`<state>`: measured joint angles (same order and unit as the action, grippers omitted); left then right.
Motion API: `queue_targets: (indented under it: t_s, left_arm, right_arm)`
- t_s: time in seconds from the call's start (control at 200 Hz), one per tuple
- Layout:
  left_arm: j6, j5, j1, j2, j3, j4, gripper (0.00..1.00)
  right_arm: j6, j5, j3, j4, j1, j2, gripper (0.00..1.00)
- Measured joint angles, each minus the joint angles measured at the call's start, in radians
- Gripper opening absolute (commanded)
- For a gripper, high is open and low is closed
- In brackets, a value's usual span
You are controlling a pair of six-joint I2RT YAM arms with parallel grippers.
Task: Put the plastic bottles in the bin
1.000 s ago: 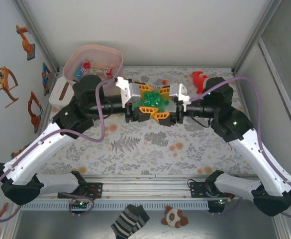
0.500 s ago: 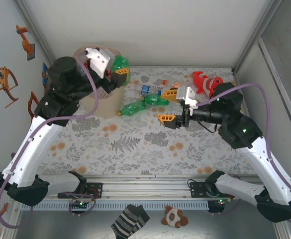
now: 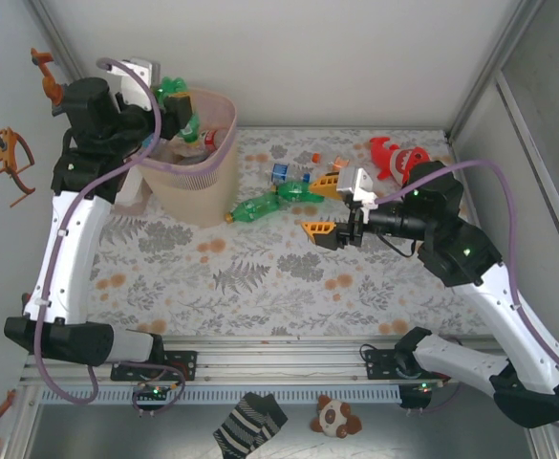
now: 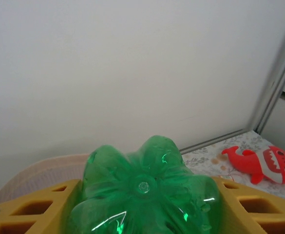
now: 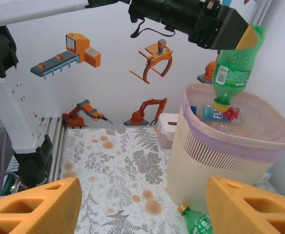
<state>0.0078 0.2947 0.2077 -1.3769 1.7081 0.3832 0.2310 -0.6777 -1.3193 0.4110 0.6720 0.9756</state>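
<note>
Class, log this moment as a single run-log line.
left gripper: shut on green bottle, cap down over bin | right gripper: open, empty | second green bottle: on table near bin

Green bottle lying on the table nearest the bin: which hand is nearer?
Right. The right hand, open, is high above the table, off to the right of the lying bottle; the left hand is over the bin, holding another green bottle.

Left wrist cam: the green bottle (image 4: 144,187) is all base, with neck and cap hidden behind it, and the yellow fingers (image 4: 59,220) gripping it get chopped by the bottom edge. The bin (image 4: 35,170) is just a sliver of rim on the left. Right wrist cam: a second green bottle (image 5: 197,224) is cut off at the shoulder, and the white box (image 5: 167,127) sits half behind the bin. From the top, the bin's contents are too small to sort.
</note>
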Motion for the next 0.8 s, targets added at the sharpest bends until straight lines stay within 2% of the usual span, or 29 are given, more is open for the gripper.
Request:
queue_targets:
  t_s: [0.13,0.361,0.801]
  left_arm:
    - [-0.064,0.04,-0.043,-0.026,-0.016,-0.01,0.42]
    - [-0.116,0.107,-0.059,-0.094,-0.022,0.012,0.42]
    - [-0.099,0.099,-0.061,-0.185,-0.061,0.123,0.41]
  right_arm:
    - [0.0,0.007,0.005,0.001,0.002,-0.011,0.67]
    - [0.0,0.018,0.011,0.002,0.006,-0.024,0.67]
    - [0.0,0.026,0.027,0.003,0.009,-0.028,0.67]
